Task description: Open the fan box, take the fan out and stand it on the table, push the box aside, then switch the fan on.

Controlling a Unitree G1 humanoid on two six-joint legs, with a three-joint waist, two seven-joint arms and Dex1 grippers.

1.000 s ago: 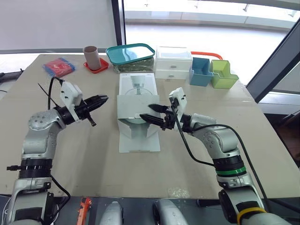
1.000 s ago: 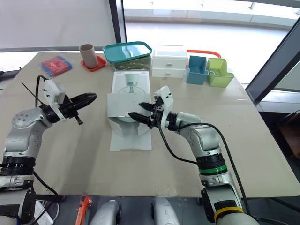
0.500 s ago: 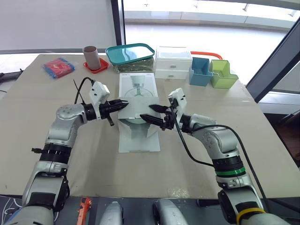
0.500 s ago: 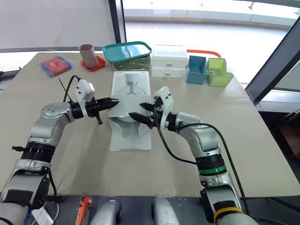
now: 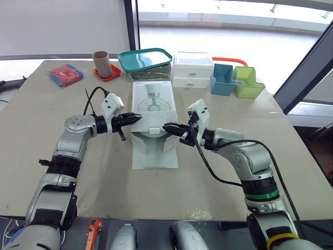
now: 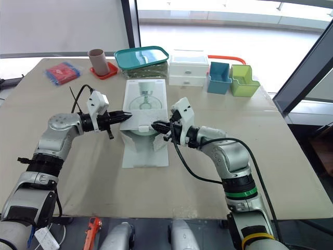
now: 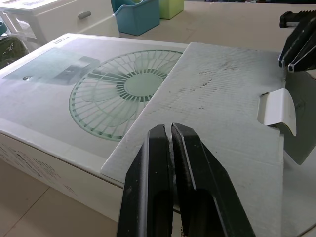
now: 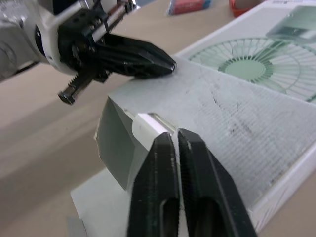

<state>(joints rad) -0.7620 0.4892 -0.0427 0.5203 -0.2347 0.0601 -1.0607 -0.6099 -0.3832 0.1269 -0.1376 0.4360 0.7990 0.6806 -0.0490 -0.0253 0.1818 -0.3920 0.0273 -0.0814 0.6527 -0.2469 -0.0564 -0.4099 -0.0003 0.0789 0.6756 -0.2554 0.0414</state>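
White cardboard is what we are handling: the box [image 5: 152,99] lies flat in the middle of the table [image 5: 99,172]. We judge the fan is inside it, since we see a printed fan on its top and a round pale-green part in its open near end. A grey flap [image 5: 151,120] is folded back over the box's near end, with a small tab [image 5: 153,129] at its edge. Our left tool [image 5: 137,117] has its fingers together on nothing, tip touching the flap's left corner. Our right tool [image 5: 167,125] is likewise closed and empty, tip just beside the tab.

Both tips can press but not pinch, so we expect the flap could slip off them and spring back. A sideways push from one side alone may slide or turn the light box rather than open it. The two tools sit near each other over the flap, so a hasty reach could knock them together.

Close behind the box stand a teal tub [image 5: 144,59] and white drawers [image 5: 192,69], so we cannot push it that way. A second flap [image 5: 154,156] lies flat in front of the box. Left and right of the box we have open table for standing the fan and shoving the box aside.
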